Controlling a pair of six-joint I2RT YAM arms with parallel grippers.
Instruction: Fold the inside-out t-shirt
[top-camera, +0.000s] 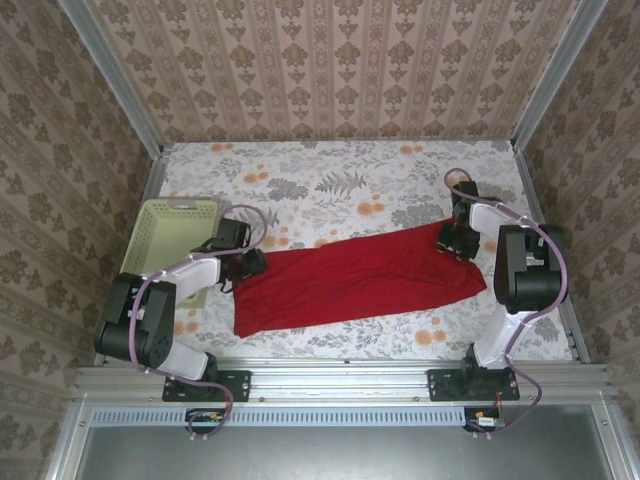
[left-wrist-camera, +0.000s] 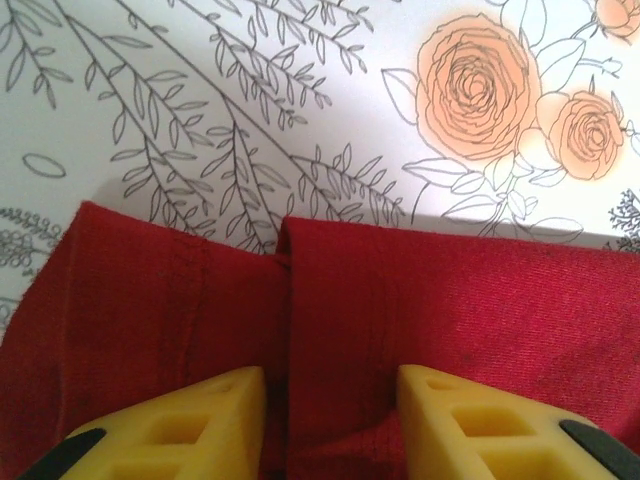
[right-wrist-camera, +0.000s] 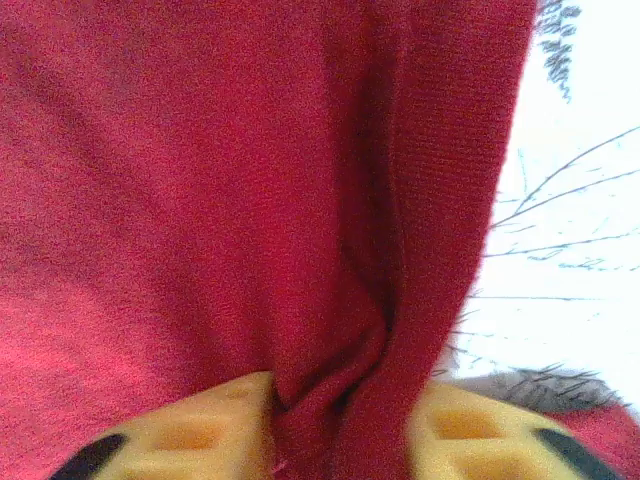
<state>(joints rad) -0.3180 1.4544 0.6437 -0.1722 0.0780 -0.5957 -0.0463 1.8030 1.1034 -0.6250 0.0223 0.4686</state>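
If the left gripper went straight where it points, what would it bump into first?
Probably the red t-shirt, lying right at the left gripper's fingertips; the flowered table is underneath.

From above I cannot see the fingertips of the left gripper (top-camera: 248, 268): its wrist covers them at the nine o'clock end of the t-shirt (top-camera: 350, 280). The right gripper (top-camera: 455, 246) hides its two o'clock corner. The left arm (top-camera: 185, 268) covers the basket's (top-camera: 160, 215) five o'clock corner.

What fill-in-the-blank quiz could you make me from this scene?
The t-shirt lying on the table is ___ in colour.
The pale green basket stands on the robot's ___ side.
The right hand pinches a bunched fold of the ___.
Missing words: red; left; t-shirt.
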